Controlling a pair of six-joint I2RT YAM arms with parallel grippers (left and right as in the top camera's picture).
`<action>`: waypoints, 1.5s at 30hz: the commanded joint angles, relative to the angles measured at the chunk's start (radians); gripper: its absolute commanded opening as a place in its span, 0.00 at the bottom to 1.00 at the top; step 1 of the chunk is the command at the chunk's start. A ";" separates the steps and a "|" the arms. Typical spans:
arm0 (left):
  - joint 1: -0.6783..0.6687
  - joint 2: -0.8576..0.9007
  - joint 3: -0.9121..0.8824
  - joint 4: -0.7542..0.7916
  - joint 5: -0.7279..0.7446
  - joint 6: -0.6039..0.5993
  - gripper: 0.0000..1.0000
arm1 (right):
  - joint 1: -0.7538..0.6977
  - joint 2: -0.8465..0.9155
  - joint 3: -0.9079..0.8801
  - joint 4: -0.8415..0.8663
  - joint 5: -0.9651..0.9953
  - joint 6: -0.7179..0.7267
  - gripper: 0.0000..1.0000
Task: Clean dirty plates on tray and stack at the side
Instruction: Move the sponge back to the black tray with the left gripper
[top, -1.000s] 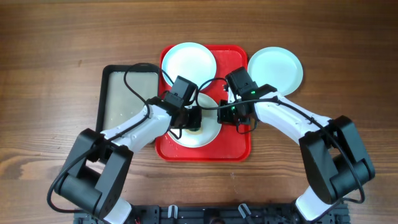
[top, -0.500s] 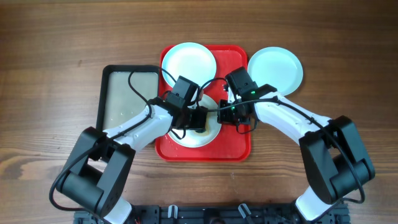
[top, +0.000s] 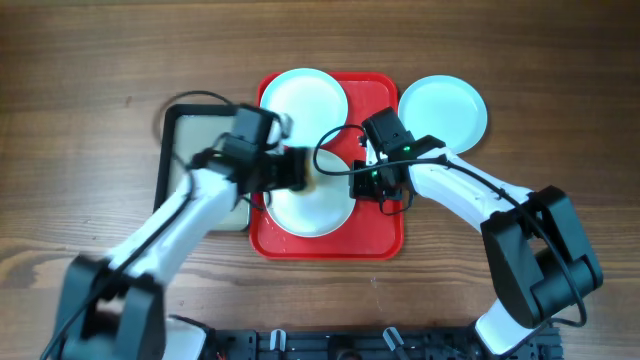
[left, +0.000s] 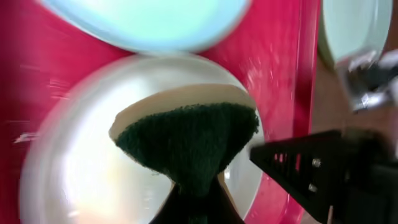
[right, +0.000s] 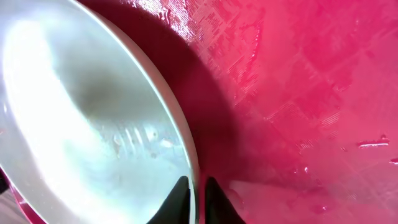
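**Both arms in, both grips closed**
Your L arm (top: 185, 210) reaches fwd-right, blurred. L gripper (top: 297, 168) clamps a sponge (left: 186, 134). R arm (top: 470, 185) bends in leftward, R gripper (top: 362, 182) sits low, tips pinching a plate (right: 81, 112) rim.

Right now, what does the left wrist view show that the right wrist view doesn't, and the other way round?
Only the left wrist: the sponge gripped in the left tool, with a mint-blue plate beyond it. Only the right wrist: the right tool closed on the rim of the white plate. Both: that white plate lying on the red tray.
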 joint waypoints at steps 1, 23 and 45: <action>0.119 -0.108 0.021 -0.066 -0.139 0.077 0.04 | 0.005 -0.020 0.000 0.005 -0.018 -0.003 0.12; 0.356 0.030 -0.030 -0.155 -0.355 0.225 0.63 | 0.005 -0.020 0.000 0.004 -0.018 -0.004 0.12; 0.356 -0.040 -0.003 -0.092 -0.375 0.225 1.00 | 0.005 -0.020 0.000 0.009 -0.011 -0.003 0.19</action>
